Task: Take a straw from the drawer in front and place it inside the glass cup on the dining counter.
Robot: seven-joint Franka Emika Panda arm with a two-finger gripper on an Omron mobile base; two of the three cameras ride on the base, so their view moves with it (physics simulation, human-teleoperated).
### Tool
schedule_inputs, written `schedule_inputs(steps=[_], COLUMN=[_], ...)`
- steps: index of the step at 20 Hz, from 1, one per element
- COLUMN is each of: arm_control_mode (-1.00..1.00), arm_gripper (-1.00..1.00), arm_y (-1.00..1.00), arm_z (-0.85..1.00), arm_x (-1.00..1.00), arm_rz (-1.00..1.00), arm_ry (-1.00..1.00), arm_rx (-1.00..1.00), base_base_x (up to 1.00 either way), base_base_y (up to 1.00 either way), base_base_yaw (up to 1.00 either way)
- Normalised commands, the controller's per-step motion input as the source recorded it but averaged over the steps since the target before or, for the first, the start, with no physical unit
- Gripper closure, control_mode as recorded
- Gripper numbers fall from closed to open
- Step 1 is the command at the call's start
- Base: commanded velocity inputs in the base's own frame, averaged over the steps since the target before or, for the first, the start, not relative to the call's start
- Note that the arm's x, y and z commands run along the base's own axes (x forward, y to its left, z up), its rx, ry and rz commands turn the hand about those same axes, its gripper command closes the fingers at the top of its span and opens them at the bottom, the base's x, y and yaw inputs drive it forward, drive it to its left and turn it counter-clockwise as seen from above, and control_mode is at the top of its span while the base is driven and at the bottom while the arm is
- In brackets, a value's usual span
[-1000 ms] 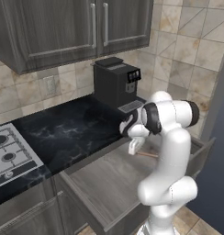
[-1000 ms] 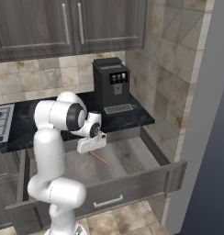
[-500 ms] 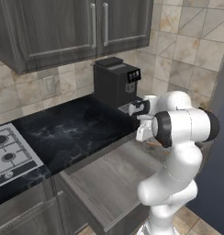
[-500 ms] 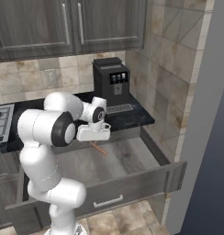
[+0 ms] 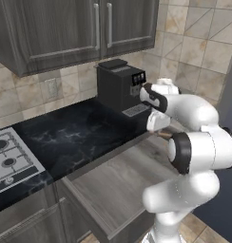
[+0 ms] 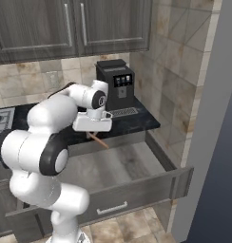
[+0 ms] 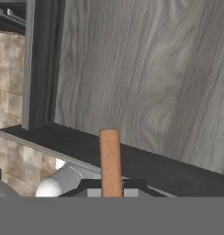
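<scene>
From the left base view, the arm is folded up over the open drawer (image 5: pixel 122 185), and the tool (image 5: pixel 161 129) sits above the drawer's far right corner, just in front of the coffee machine (image 5: pixel 119 86) on the black tabletop (image 5: pixel 65 135). A short brown bit of the straw (image 5: pixel 164 135) pokes out beside the white hand. The gas hob (image 5: pixel 8 159) lies far left, well apart.

From the right base view, the tool (image 6: pixel 92 133) hangs above the drawer's (image 6: pixel 132 190) back edge, and the straw (image 6: pixel 98 141) slants down and to the right from it, clear of the grey wood floor of the drawer. The straw is off the drawer bottom and carried.

In the hand view, the straw (image 7: pixel 110 163) stands up from between the finger tips against the wood grain of the drawer (image 7: pixel 146 73), so the tool is clenched on it.

I judge the carrying has begun. To do it well, I would lift clear of the drawer walls before swinging away, keep the squeeze steady so the thin stick does not slip or pivot, and turn slowly, since the long free end could catch the tabletop edge.
</scene>
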Motion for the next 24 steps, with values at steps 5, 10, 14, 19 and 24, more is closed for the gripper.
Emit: schedule_inputs(steps=[5, 10, 14, 19, 24], arm_control_mode=[-1.0, -1.0, -1.0, -1.0, -1.0], arm_gripper=[1.0, 1.0, 1.0, 1.0, 1.0], arm_y=[0.03, 0.05, 0.11, 0.07, 0.0], arm_z=[0.8, 0.23, 0.0, 0.0, 0.0], arm_x=[-0.38, -0.33, -0.2, -0.03, 0.0], arm_rz=[-0.14, -0.21, -0.23, -0.2, -0.03], arm_ry=[0.0, 0.0, 0.01, 0.03, 0.05], arm_rx=[0.0, 0.0, 0.0, 0.0, 0.0], base_base_x=[0.0, 0.0, 0.0, 0.0, 0.0], base_base_y=[0.0, 0.0, 0.0, 0.0, 0.0], base_base_yaw=[0.0, 0.0, 0.0, 0.0, 0.0])
